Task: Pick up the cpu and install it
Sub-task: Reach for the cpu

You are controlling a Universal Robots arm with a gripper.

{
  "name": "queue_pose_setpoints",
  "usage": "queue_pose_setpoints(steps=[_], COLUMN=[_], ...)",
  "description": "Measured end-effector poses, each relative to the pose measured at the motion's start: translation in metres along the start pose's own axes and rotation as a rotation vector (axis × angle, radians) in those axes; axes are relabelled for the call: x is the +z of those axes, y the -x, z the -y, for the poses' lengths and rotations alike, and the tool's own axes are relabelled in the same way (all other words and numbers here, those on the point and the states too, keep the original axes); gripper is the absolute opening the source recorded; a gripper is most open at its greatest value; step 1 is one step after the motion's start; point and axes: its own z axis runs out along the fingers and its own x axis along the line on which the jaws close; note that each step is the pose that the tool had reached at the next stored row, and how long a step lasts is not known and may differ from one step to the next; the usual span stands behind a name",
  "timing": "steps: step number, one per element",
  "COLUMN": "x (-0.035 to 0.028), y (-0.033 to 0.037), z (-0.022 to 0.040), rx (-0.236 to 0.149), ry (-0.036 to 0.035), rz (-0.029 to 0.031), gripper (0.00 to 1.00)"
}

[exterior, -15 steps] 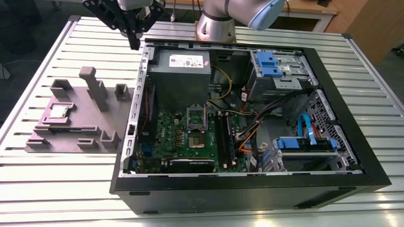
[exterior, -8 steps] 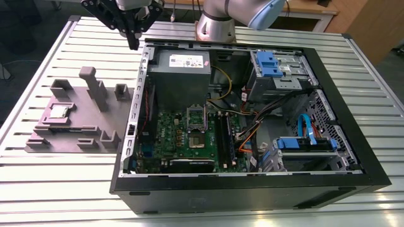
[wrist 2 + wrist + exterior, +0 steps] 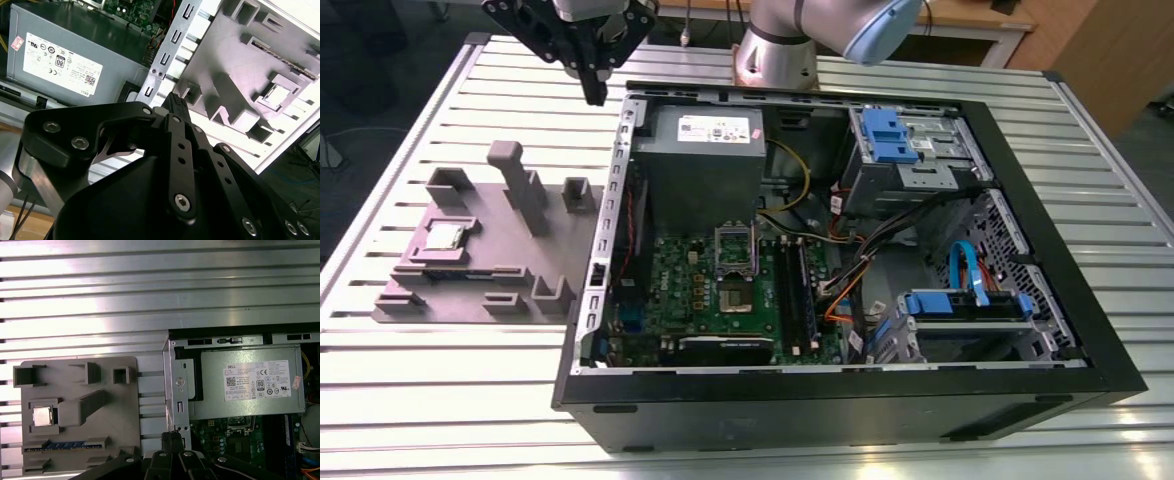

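The cpu [image 3: 447, 236] is a small silver square lying in a recess of the grey-mauve tray [image 3: 460, 288] at the exterior view's left, outside the computer case. It also appears in both wrist views [image 3: 277, 95] [image 3: 42, 416]. My gripper [image 3: 594, 92] hangs high above the table near the case's back corner, well apart from the cpu. Its black fingers [image 3: 172, 441] are shut together with nothing between them. On the motherboard, the socket [image 3: 736, 297] lies bare with its metal frame [image 3: 734, 245] swung up.
The open computer case [image 3: 1067, 300] takes up the middle and right of the slatted metal table [image 3: 440, 100]. A grey power supply [image 3: 700, 150] sits at its back, beside blue drive bays [image 3: 894, 135] and cables. Upright blocks [image 3: 520, 185] rise from the tray.
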Motion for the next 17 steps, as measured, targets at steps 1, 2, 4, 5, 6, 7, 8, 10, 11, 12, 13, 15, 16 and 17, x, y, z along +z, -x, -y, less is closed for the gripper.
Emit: queue_pose_setpoints(steps=[1, 2, 4, 5, 6, 7, 8, 10, 11, 12, 13, 15, 16, 17], x=[0.0000, 0.0000, 0.0000, 0.0000, -0.0001, -0.0001, -0.0001, -0.0001, -0.0001, -0.0001, -0.0002, -0.0002, -0.0002, -0.0002], y=[0.0000, 0.0000, 0.0000, -0.0001, -0.0005, -0.0015, -0.0025, -0.0043, -0.0047, -0.0048, -0.0052, -0.0063, -0.0067, -0.0072], z=[0.0000, 0.0000, 0.0000, 0.0000, 0.0001, 0.0001, 0.0002, 0.0003, 0.0004, 0.0004, 0.0004, 0.0005, 0.0005, 0.0005], rx=[0.000, 0.000, 0.000, 0.000, 0.000, 0.000, 0.000, 0.000, 0.000, 0.000, 0.000, 0.000, 0.000, 0.000], ry=[0.0000, -0.0001, -0.0001, -0.0001, -0.0002, 0.0000, -0.0001, 0.0000, 0.0000, 0.0000, -0.0001, -0.0001, -0.0001, -0.0001], rz=[0.0000, 0.0000, 0.0000, 0.0000, -0.0001, -0.0001, -0.0001, 0.0000, 0.0000, 0.0000, 0.0000, 0.0000, -0.0001, 0.0000], gripper=[0.11, 0.11, 0.11, 0.11, 0.11, 0.11, 0.11, 0.11, 0.11, 0.11, 0.11, 0.11, 0.11, 0.11])
